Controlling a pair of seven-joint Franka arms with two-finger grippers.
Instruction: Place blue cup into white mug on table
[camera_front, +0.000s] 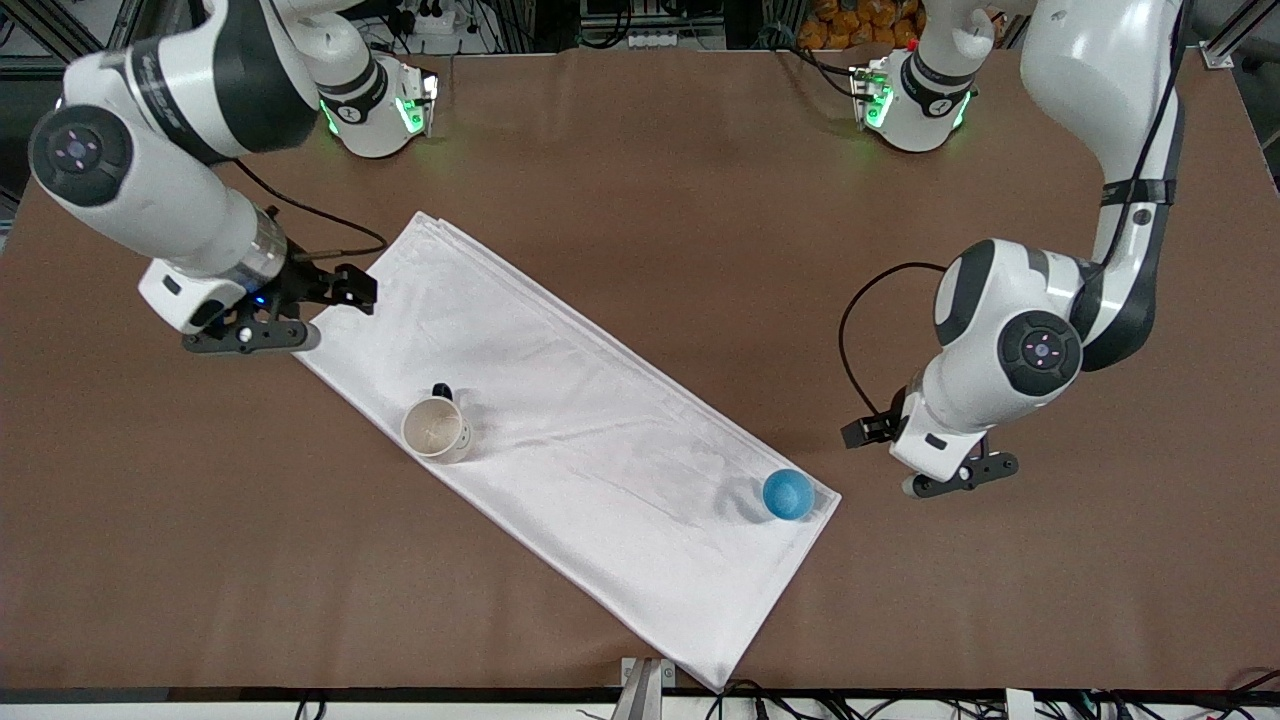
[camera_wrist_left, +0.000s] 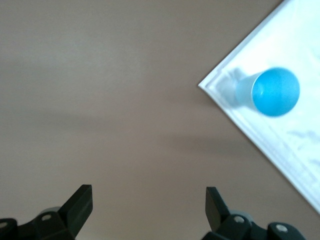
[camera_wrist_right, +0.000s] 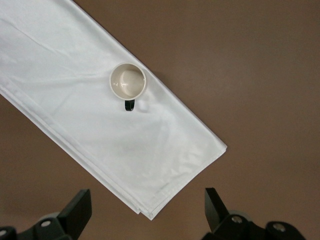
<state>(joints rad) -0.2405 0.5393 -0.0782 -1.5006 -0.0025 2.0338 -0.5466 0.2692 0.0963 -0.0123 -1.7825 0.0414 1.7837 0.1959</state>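
Across the brown table (camera_front: 640, 180) a long white cloth (camera_front: 560, 420) lies folded on the slant, one end toward the right arm's end of the table and farther from the front camera, the other running down to the table's near edge.

Both arms hang over the table. The left gripper (camera_front: 935, 460) is over bare table just beside the cloth's corner toward the left arm's end, its fingers (camera_wrist_left: 80, 205) spread wide with nothing between them. The right gripper (camera_front: 300, 310) is over the cloth's corner at the right arm's end, its fingers (camera_wrist_right: 77, 210) also spread apart and holding nothing.

On the cloth, toward the right arm's end, stands the white mug (camera_front: 436, 428), upright, its cream inside open to view and its dark handle turned away from the front camera.

Well apart from the mug, the blue cup (camera_front: 788, 494) stands on the cloth's corner toward the left arm's end, near the left gripper but not touching it.
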